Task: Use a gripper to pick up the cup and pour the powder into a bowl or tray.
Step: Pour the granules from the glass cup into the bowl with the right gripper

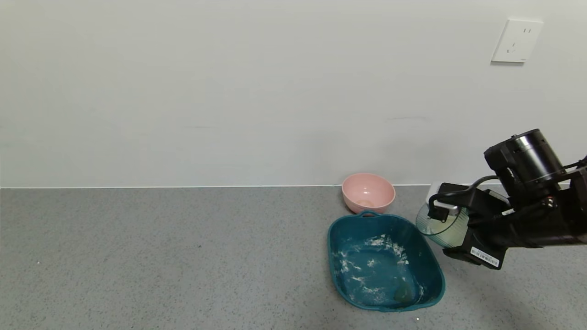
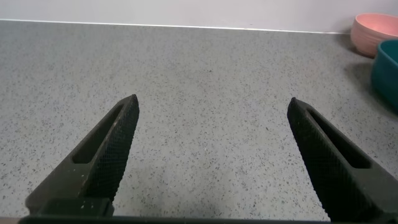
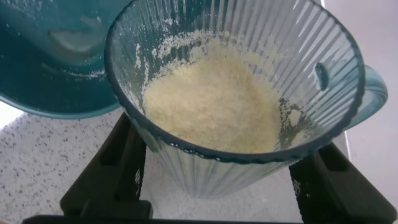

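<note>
Head view: right gripper (image 1: 451, 224) clamps the cup (image 1: 440, 227) at 3 o'clock of the tray (image 1: 337, 270), tilted toward it, prob. for pouring. Left wrist: left gripper (image 2: 211, 158) idle, fingers apart above the counter (image 2: 205, 81). Right wrist: powder (image 3: 214, 102) sits in cup.

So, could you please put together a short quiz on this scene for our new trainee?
1. True or false: the right claw is shut on the cup.
2. Which holds white smears: A the pink bowl, B the teal tray?
3. Fill in: the powder is still inside the ____.

Key: 1 true, gripped beside the tray. 2 B. 3 cup. The left claw is open over the grey counter.
</note>
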`<state>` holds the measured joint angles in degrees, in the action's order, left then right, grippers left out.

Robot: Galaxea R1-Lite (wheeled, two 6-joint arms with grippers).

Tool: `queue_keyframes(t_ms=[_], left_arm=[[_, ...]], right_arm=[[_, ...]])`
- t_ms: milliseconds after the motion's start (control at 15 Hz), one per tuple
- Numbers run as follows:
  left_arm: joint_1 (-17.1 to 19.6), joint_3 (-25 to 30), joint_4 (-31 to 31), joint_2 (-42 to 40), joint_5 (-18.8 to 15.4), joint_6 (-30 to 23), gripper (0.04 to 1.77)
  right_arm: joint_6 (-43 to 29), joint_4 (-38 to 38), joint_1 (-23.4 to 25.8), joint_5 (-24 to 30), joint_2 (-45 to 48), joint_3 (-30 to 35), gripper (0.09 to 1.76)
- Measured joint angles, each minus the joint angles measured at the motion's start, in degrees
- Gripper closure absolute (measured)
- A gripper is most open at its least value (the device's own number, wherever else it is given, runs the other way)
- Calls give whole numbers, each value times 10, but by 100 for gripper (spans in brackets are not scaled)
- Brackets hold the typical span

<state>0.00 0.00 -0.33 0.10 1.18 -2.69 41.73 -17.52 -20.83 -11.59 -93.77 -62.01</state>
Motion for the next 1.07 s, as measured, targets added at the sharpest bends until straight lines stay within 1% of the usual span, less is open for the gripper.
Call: queue_keyframes(t_ms=[267, 533, 800, 1067], left_arm=[[0, 0, 0, 0, 0, 0, 9], [0, 0, 0, 0, 0, 0, 9], [0, 0, 0, 0, 0, 0, 9], [0, 0, 0, 0, 0, 0, 9]], right_arm=[[15, -74, -22, -50, -28, -56, 51], [41, -79, -32, -82, -58, -87, 51], [63, -80, -41, -112, -80, -97, 51], [81, -79, -55, -155, -92, -101, 51]])
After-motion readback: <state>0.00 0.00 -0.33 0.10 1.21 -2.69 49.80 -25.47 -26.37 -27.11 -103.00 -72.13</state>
